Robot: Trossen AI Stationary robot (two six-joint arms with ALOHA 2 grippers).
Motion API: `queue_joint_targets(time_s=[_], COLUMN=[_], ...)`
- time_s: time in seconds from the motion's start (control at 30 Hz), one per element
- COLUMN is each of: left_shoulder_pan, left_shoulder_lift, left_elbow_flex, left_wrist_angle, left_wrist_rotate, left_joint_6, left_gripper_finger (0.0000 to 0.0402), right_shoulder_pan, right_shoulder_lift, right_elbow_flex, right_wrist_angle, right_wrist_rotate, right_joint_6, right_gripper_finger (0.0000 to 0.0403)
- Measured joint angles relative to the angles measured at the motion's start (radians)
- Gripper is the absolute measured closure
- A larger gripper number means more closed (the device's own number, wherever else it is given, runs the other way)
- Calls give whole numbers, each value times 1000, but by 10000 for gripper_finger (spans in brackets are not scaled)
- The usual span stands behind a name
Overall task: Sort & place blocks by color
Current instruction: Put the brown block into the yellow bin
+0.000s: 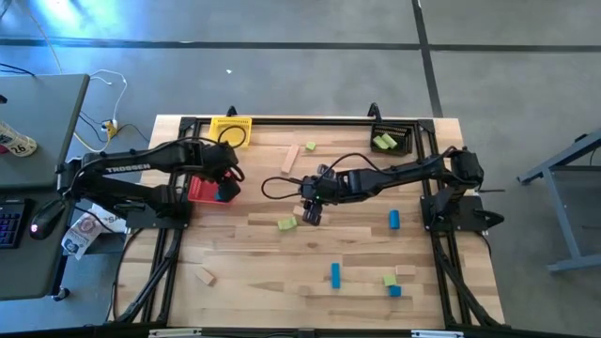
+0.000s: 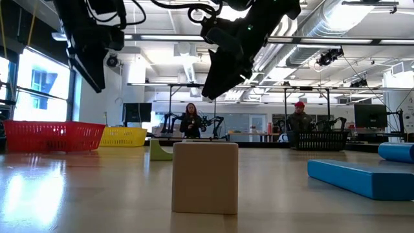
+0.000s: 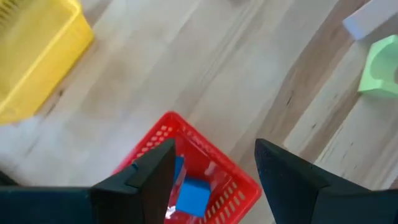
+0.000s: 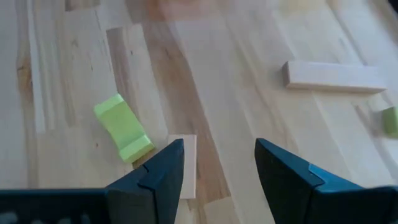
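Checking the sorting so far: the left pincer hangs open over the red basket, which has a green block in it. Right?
Not quite. The left pincer does hang open over the red basket, but the block inside is blue, not green, as the left wrist view shows.

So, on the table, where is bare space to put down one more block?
The widest bare patch lies between the tan block near the front left and the blue bar. The back strip between the yellow basket and the black basket holds only one tan block and one small green block. The middle is crowded: the right tool hangs open beside the green block.
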Motion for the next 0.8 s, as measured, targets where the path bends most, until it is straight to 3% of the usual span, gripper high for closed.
queue_joint_targets(time_s=[0.3,0.47,0.8], left_shoulder_pan=[0,0,0], left_shoulder_lift=[0,0,0], left_elbow_flex=[32,32,31], left_wrist_angle=[3,3,3], left_wrist_rotate=[-2,-4,-7], left_joint_6=[27,43,44], left_gripper_finger=[200,200,200], right_shoulder_pan=[-41,-79,-69], right_shoulder_lift=[0,8,65], right_elbow_flex=[0,0,0], right_wrist_angle=[23,29,22], right_wrist_rotate=[-12,-118,-156], right_joint_6=[47,71,87], right_gripper_finger=[219,219,219])
